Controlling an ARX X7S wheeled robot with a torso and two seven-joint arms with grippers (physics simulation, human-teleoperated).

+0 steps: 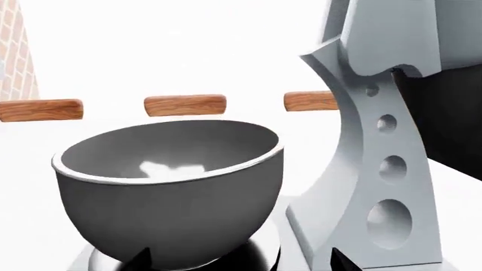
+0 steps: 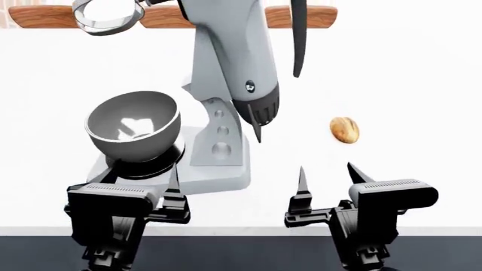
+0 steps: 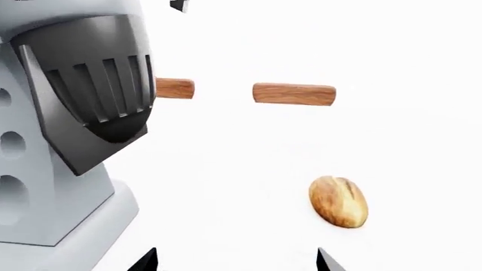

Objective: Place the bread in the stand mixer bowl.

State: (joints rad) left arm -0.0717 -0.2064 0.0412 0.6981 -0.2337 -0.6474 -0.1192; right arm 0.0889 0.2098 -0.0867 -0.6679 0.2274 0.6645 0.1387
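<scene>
The bread (image 2: 345, 130), a small golden-brown roll, lies on the white counter to the right of the light-grey stand mixer (image 2: 226, 73). In the right wrist view the bread (image 3: 339, 201) sits just ahead of my right gripper (image 3: 236, 259), slightly off to one side. My right gripper (image 2: 325, 168) is open and holds nothing. The stand mixer bowl (image 2: 143, 148), shiny grey metal, sits on its black round base left of the mixer column. My left gripper (image 2: 141, 178) is open close in front of the bowl (image 1: 173, 214). Its tips (image 1: 241, 262) straddle the black base.
The mixer's tilted head (image 3: 83, 84) overhangs the space between bowl and bread. A metal ring is part of the mixer's head, and wooden pieces stand along the counter's far edge. A black part (image 2: 299, 39) hangs from the mixer's head too. The counter's front edge (image 2: 241, 228) runs beneath both grippers.
</scene>
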